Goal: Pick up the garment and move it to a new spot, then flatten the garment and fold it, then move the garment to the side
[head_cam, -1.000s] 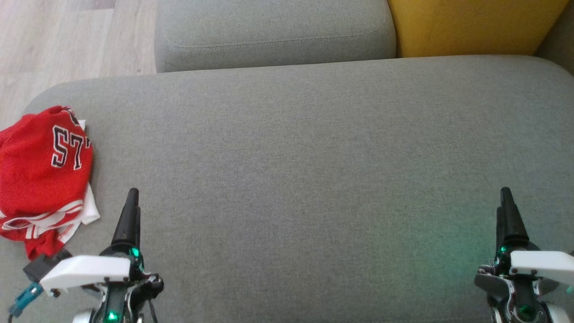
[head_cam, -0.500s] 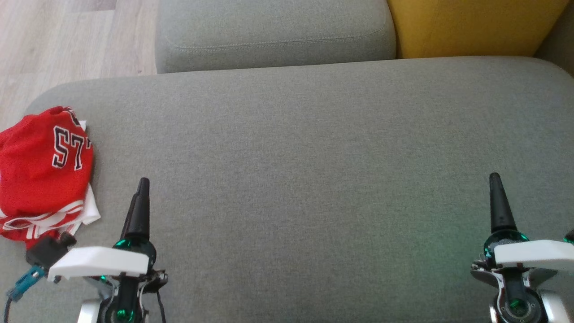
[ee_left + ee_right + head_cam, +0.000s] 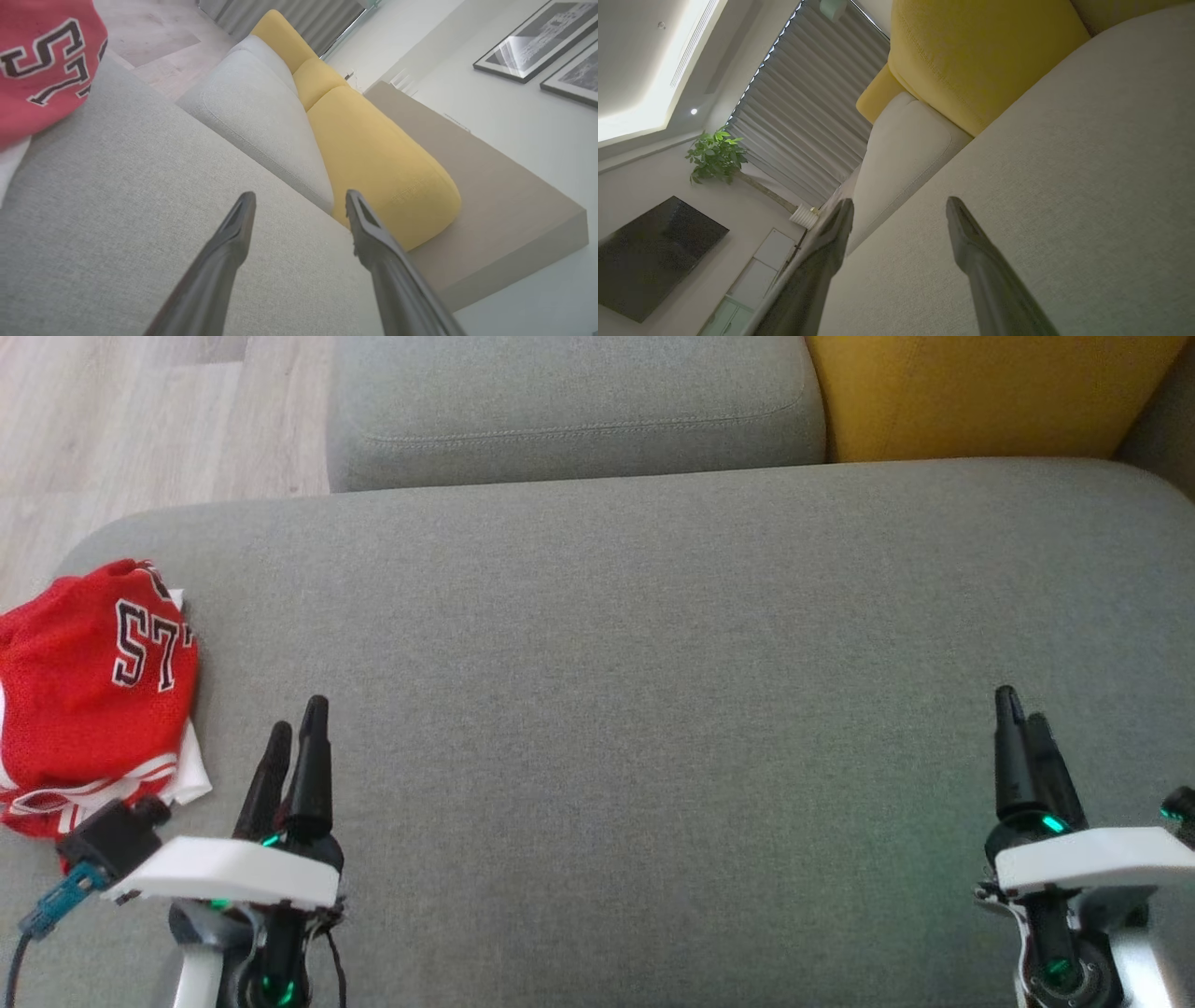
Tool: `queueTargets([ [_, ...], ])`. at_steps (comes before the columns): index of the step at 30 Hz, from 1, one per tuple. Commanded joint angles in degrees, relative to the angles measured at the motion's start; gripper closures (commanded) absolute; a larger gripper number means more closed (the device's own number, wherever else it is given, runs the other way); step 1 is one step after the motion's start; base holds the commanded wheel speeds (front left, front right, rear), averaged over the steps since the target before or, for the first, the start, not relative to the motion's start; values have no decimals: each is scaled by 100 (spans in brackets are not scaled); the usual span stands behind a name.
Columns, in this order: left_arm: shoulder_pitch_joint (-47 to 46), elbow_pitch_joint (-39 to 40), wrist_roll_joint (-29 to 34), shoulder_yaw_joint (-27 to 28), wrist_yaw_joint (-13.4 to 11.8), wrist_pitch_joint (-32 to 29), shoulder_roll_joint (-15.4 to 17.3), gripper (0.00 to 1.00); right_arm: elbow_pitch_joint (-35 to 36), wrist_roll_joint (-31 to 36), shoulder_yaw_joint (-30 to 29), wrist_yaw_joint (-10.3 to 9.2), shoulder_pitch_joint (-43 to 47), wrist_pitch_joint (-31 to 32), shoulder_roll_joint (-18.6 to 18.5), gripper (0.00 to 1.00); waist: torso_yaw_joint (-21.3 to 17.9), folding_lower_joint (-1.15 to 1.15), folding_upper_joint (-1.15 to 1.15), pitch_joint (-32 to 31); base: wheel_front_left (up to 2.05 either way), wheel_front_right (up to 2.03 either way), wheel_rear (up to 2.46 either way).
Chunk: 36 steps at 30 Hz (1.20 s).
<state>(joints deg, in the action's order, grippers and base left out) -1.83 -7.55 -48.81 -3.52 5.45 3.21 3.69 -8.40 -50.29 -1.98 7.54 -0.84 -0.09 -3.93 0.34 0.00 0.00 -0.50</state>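
Garment of red mesh, printed with dark white-edged numerals and trimmed with white and red stripes, lies crumpled in a heap at the far left end of the grey seat cushion, resting on its fabric. The left gripper hovers over the front-left part of that cushion, just to the right of the garment and not touching it. Its two dark fingers stand apart with nothing between them, and the left wrist view shows bare grey weave in the gap and the numerals off to the upper left. A black block with a blue connector juts from that wrist, overlapping the heap's near edge in the head view. The right gripper hangs over the front-right part of the cushion, well apart from the garment, its fingers likewise spread and empty. Behind the seat cushion a grey back cushion sits toward the left and a yellow cushion toward the right, the two side by side. Pale wooden floor shows beyond the seat cushion's rear-left corner.
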Motion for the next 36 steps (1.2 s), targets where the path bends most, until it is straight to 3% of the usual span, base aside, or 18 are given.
queueTargets([
  [1, -243, 241, 211, 26, -41, 76, 120, 0, 248, 217, 97, -3, -196, -63, -115, 0, 1, 0, 0, -3, 0, 0, 0],
  [36, -167, 9, 2706, -681, -714, 654, 491, 0, 118, 2967, 335, -4, -80, -302, -59, 0, 59, 0, 0, -90, 0, 0, 0],
])
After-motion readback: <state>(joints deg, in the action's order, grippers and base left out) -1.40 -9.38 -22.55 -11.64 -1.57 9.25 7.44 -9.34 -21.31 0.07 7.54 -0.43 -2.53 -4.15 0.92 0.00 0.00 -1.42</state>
